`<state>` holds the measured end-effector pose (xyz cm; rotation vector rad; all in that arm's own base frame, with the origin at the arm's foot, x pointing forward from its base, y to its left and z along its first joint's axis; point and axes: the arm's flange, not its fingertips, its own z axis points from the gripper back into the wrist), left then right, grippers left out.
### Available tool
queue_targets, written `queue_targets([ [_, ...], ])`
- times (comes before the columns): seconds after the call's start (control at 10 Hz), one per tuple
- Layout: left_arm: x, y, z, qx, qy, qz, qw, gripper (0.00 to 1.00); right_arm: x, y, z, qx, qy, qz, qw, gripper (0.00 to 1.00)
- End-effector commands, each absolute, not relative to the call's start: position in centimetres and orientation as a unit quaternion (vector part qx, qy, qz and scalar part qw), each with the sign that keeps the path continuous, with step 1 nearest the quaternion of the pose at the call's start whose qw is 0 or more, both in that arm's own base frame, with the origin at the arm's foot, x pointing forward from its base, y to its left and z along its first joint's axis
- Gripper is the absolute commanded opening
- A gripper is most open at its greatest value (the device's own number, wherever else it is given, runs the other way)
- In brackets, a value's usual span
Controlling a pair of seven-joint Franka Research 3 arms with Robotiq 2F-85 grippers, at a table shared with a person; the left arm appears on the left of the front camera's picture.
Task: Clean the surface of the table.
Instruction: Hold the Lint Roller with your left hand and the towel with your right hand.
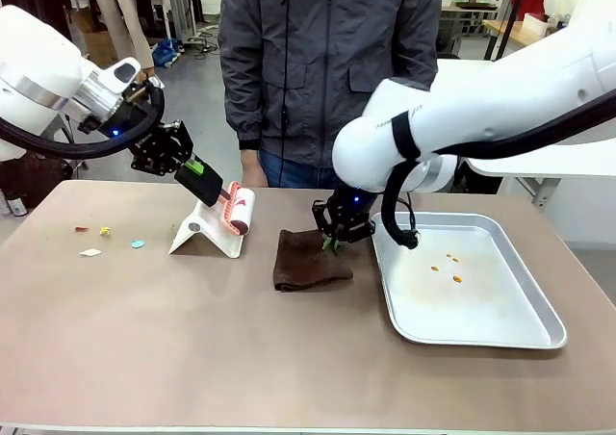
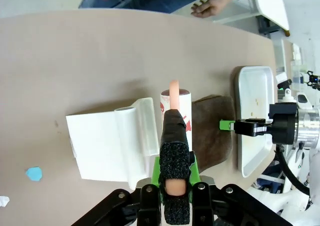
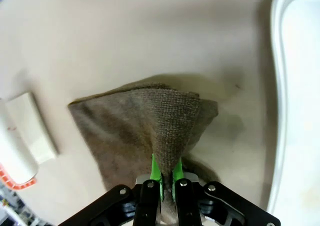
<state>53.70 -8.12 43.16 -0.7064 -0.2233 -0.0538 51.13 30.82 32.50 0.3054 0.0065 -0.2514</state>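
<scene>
While the right gripper [image 3: 165,175] is clenched on a raised fold of the brown cloth [image 1: 306,261] near the middle of the table [image 1: 192,344], the left gripper [image 1: 206,184] is clamped on the handle of a lint roller [image 2: 176,102], whose drum sits against a white stand [image 1: 202,233] toward the far edge. The taupe top runs across the whole front view, from its near edge to the far one, where a person [image 1: 327,60] stands. Judging by this, the step in hand is wiping and picking up debris. The cloth would do best pressed flat and dragged in overlapping strokes, since a pinch at one peak leaves most of the fabric slack. The roller should come clear of the stand before it travels. A few paper scraps [image 1: 106,240] lie toward the left edge, a fair target for the roller. A metal tray [image 1: 534,331] holding a few crumbs [image 1: 453,266] takes up the right side, its rim just beside the cloth, so strokes toward the right edge have little room. The near half of the surface is bare and gives the widest sweep. The two arms work apart, the left at the roller and the right at the cloth, with a clear gap between the grippers.
</scene>
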Motion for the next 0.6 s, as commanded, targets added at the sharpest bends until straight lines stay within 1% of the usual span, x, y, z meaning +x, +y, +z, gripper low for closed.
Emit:
queue_targets([
  [0.0, 51.2, -7.6, 43.7, -0.367, -0.146, -0.041, 0.918, 0.0, 49.5, 27.4, 33.2, 0.261, 0.028, -0.097, 0.96, 0.0],
  [0.1, 50.5, -7.2, 44.2, -0.381, -0.151, -0.043, 0.911, 0.0, 49.5, 26.5, 33.3, 0.312, 0.044, -0.085, 0.945, 0.0],
  [0.3, 48.8, -5.7, 45.3, -0.431, -0.137, -0.042, 0.891, 0.0, 49.5, 24.7, 33.2, 0.423, 0.081, -0.051, 0.901, 0.0],
  [0.4, 47.7, -4.7, 45.7, -0.457, -0.115, -0.049, 0.881, 0.04, 49.3, 23.9, 33.0, 0.474, 0.097, -0.033, 0.875, 0.0],
  [0.5, 46.7, -3.6, 46.1, -0.475, -0.11, -0.056, 0.871, 0.04, 48.9, 23.4, 32.6, 0.509, 0.127, 0.003, 0.851, 0.0],
])
